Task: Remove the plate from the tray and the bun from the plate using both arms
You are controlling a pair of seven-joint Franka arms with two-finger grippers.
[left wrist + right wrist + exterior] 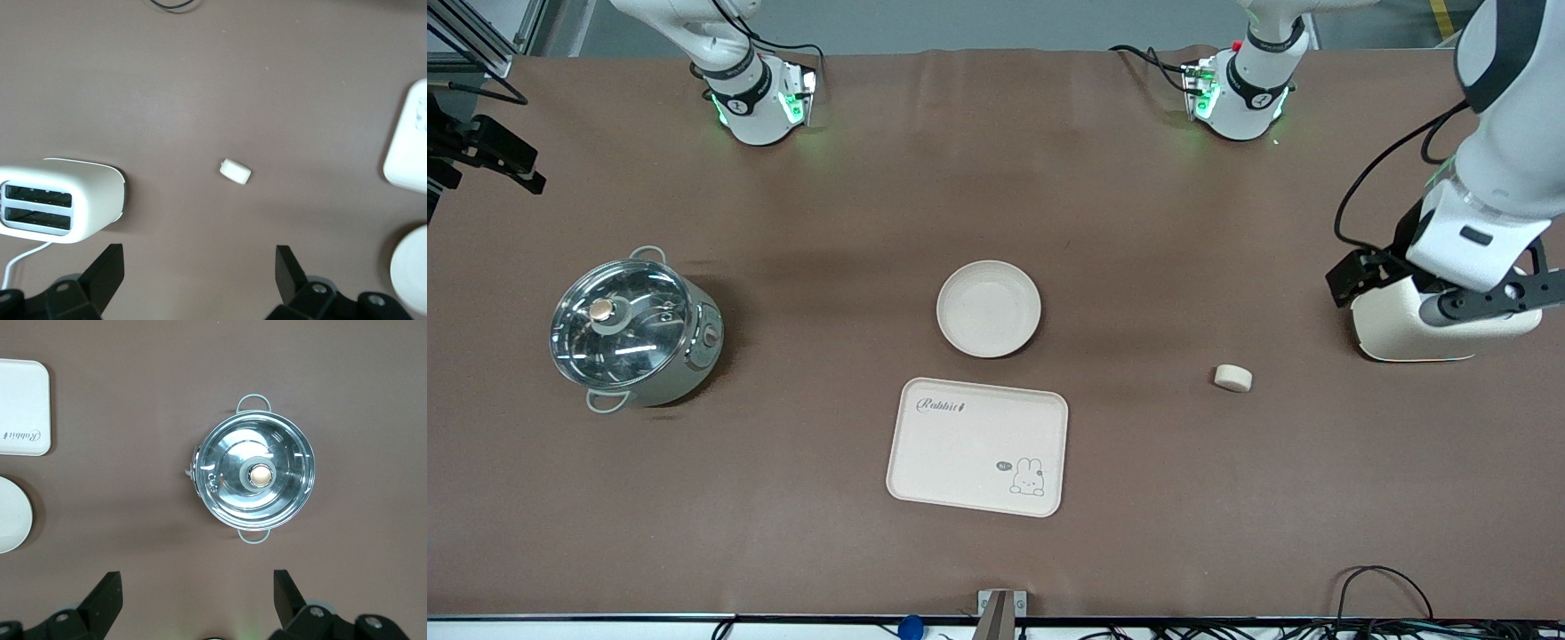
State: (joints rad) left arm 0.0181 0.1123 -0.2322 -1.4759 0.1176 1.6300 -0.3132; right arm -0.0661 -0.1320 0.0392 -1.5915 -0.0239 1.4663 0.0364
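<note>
The round cream plate (989,308) lies mid-table, just farther from the front camera than the rabbit tray (978,446). The small pale bun (1232,378) lies on the table toward the left arm's end, beside the white toaster (1396,333). My left gripper (1449,307) hangs over the toaster. In the left wrist view it (200,257) is open and empty, with the bun (235,171) and toaster (63,200) below. My right gripper (197,583) is open and empty, high over bare table beside the pot (255,477). It is partly visible at the front view's left edge.
A steel pot with a glass lid (631,333) stands toward the right arm's end. The tray (410,143) and plate (410,270) show at the left wrist view's edge, and the right wrist view also shows the tray (23,407) and plate (12,513). Cables lie along the table's front edge.
</note>
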